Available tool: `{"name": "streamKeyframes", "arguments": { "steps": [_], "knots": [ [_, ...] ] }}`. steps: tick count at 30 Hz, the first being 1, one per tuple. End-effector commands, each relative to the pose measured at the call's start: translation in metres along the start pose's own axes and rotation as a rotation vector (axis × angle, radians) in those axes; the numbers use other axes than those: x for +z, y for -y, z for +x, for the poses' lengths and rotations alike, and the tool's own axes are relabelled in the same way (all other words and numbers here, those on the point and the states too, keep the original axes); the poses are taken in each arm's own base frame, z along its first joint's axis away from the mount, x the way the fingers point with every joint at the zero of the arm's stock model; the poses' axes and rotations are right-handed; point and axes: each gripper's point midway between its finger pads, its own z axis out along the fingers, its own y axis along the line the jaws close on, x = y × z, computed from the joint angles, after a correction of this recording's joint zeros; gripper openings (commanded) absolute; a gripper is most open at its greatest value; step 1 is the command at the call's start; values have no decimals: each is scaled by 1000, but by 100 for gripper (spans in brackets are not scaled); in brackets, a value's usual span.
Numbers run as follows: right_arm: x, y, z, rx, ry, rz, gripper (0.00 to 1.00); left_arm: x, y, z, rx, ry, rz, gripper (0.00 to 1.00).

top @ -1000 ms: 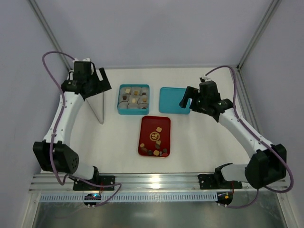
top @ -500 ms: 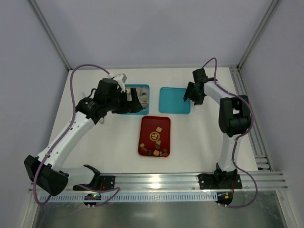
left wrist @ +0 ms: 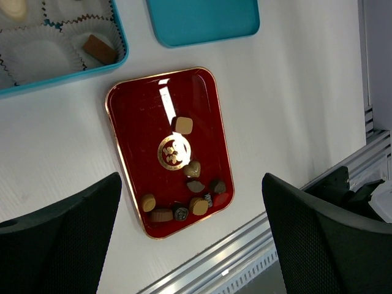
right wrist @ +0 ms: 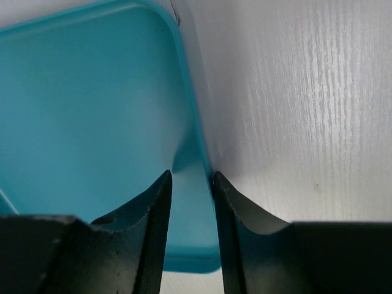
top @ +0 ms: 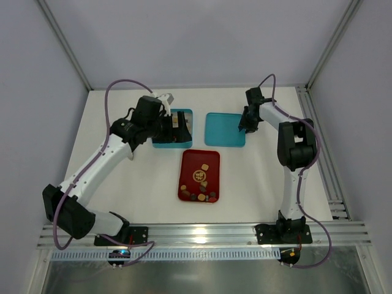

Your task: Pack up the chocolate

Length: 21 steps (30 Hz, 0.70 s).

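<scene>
My left arm reaches out over the box (top: 160, 144). Its gripper (left wrist: 191, 177) hangs wide open and holds nothing. My right arm stretches far to the back. Its gripper (right wrist: 188, 177) is almost closed, with its fingers closing on the rim of the lid (right wrist: 92, 110). Most of the chocolate (left wrist: 183, 125) lies on the tray (left wrist: 135, 122), and some sits in the box.

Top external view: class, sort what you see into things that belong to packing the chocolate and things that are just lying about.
Belongs to the job: chocolate pieces, red tray, teal box, paper cups, teal lid with the right gripper closing on its rim.

Just there: white table, metal rail.
</scene>
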Motion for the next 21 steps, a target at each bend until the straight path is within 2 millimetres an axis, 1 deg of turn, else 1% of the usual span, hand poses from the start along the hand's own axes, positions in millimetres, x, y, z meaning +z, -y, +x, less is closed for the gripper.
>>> {"name": "streamKeyframes", "arguments": {
  "steps": [1, 2, 3, 5, 6, 7, 9, 10, 11, 12, 13, 14, 16, 17, 19, 20, 21],
  "knots": [
    [2, 0, -9, -11, 17, 18, 34, 8, 19, -24, 21, 41, 63, 93],
    [3, 1, -9, -11, 18, 21, 33, 12, 22, -25, 22, 41, 71, 93],
    [5, 4, -6, -17, 13, 31, 29, 18, 23, -26, 15, 36, 75, 93],
    [6, 7, -6, -28, 24, 42, 26, 34, 26, -32, 10, 29, 84, 93],
    [6, 9, -4, -31, 20, 42, 22, 39, 29, -34, 4, 32, 85, 93],
    [5, 9, -4, -34, 26, 40, 19, 50, 30, -40, 1, 46, 90, 93],
    [5, 10, -3, -40, 26, 40, 13, 60, 34, -48, -9, 68, 103, 93],
    [3, 9, -3, -43, 29, 36, 6, 71, 35, -53, -10, 74, 104, 93],
    [3, 10, -3, -45, 29, 37, 4, 76, 37, -56, -10, 74, 109, 93],
    [3, 10, -3, -51, 29, 37, 4, 83, 38, -58, -7, 76, 112, 93],
    [2, 10, -3, -52, 30, 32, 4, 95, 36, -58, -10, 64, 108, 93],
    [0, 10, -5, -55, 36, 28, 4, 100, 41, -66, -2, 86, 123, 93],
    [-4, 12, -7, -58, 40, 23, 4, 110, 42, -72, -1, 95, 129, 93],
    [-6, 12, -8, -58, 43, 15, 4, 122, 42, -75, -2, 94, 128, 93],
    [-15, 12, -13, -58, 64, -3, 4, 137, 40, -78, -1, 90, 124, 93],
    [-16, 17, -12, -56, 61, 1, 4, 142, 40, -82, 2, 91, 124, 93],
    [-23, 17, -15, -55, 75, -9, 4, 157, 38, -84, 1, 84, 115, 93]
  ]
}}
